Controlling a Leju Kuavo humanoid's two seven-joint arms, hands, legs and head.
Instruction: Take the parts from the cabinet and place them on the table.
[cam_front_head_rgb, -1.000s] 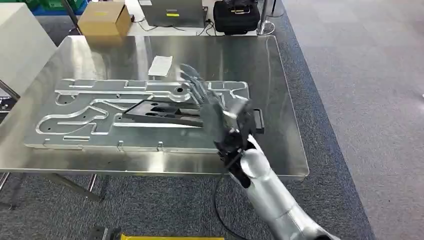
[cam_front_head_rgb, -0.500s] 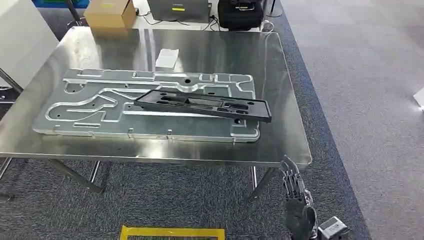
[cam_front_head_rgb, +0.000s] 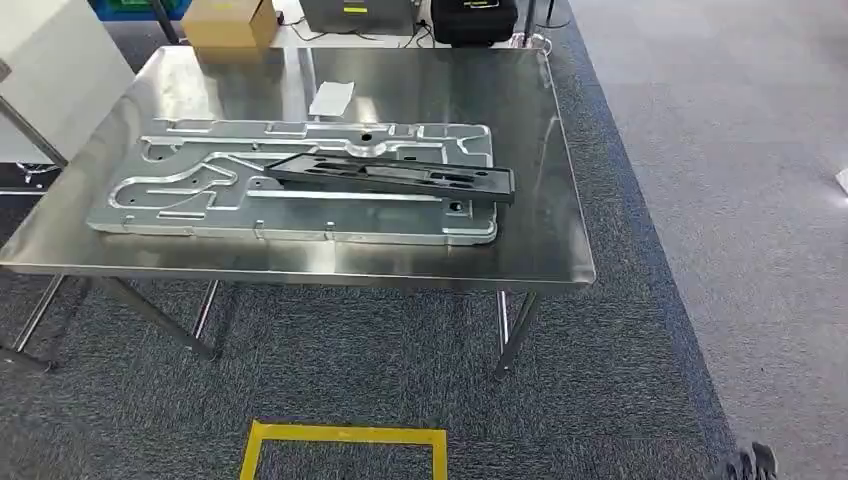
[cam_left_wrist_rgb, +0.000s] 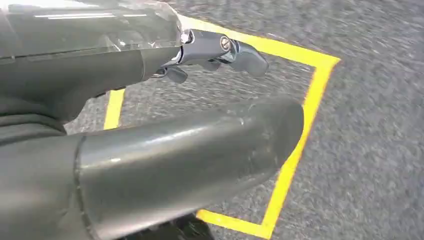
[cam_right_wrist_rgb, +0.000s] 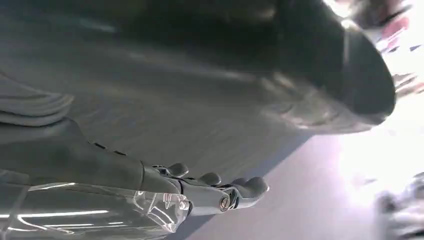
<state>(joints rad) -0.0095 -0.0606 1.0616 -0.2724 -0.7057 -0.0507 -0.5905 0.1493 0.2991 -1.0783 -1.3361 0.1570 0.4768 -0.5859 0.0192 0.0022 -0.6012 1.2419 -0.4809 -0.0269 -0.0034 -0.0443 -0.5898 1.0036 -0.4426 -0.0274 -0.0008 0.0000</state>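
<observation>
Two parts already down on the steel table (cam_front_head_rgb: 560, 200): a large machined aluminium plate (cam_front_head_rgb: 200, 195) lying flat across the middle, and a long black part (cam_front_head_rgb: 400, 177) resting on top of it, slanted across the plate's right half with its right end reaching just past the plate's edge. Beside them, near the table's far edge, a small white slip of paper (cam_front_head_rgb: 331, 98); beyond the table, a cardboard box (cam_front_head_rgb: 228, 22) and a black case (cam_front_head_rgb: 473, 18). On the floor in front of the table, a yellow taped square (cam_front_head_rgb: 345, 450) on grey carpet. No view into the cabinet from here, so impossible to say whether more parts wait inside. Left hand (cam_left_wrist_rgb: 200, 55) hanging low above the carpet and the yellow tape, fingers (cam_left_wrist_rgb: 240, 50) stretched out and lying close alongside one another, holding nothing, thumb well apart from them. Right hand (cam_right_wrist_rgb: 200, 192) likewise bare, fingers (cam_right_wrist_rgb: 250, 187) extended and apart from the thumb, nothing between them; in the head view just a dark tip of it (cam_front_head_rgb: 752, 463) at the lower right corner, well away from the table. Judging by this, at least one delivery complete, with the black part placed and both hands free. Probably left to do: turning back toward the cabinet for whatever remains there, though how many parts are outstanding cannot be told.
</observation>
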